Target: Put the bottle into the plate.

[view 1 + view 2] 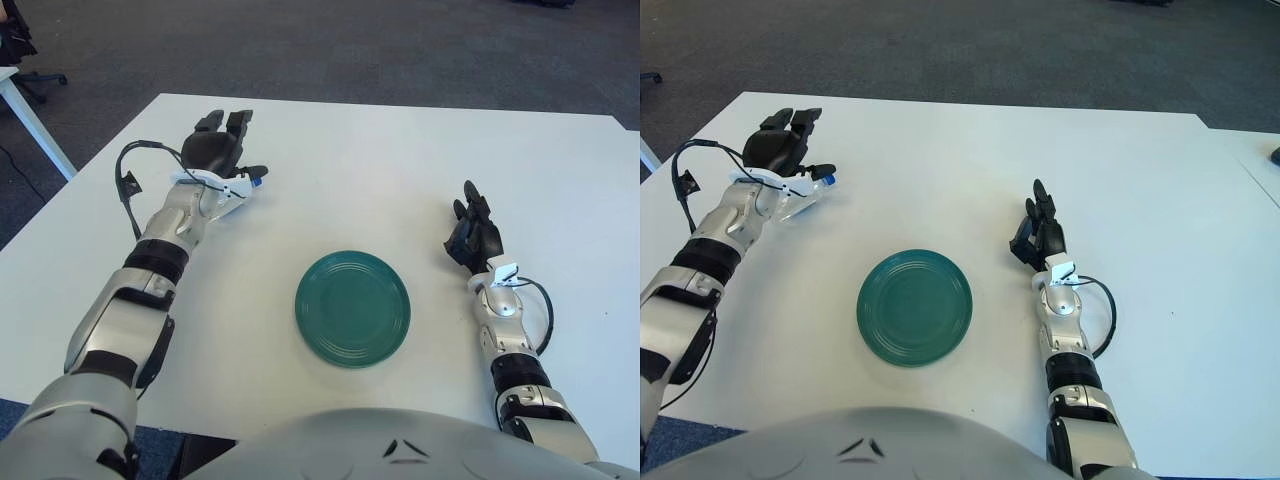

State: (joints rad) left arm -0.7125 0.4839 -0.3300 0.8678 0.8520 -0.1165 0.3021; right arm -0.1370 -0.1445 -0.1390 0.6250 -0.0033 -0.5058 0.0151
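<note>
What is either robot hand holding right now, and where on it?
Cannot be told: the left robot hand covers the bottle; its blue cap pokes out. The right robot hand holds nothing.

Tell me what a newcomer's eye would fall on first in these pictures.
The round dark green ribbed plate stands out, empty, near the front middle of the white table. At far left the left hand reaches over a clear plastic bottle with a blue cap lying there. The right hand shows right of the plate.

Table (380, 150) is smooth matt white laminate; floor (350, 50) beyond is rough dark carpet. Plate (353, 307) is glossy green, ridged rings, looks ceramic or hard plastic. Bottle (805, 197) is clear plastic, blue cap.
</note>
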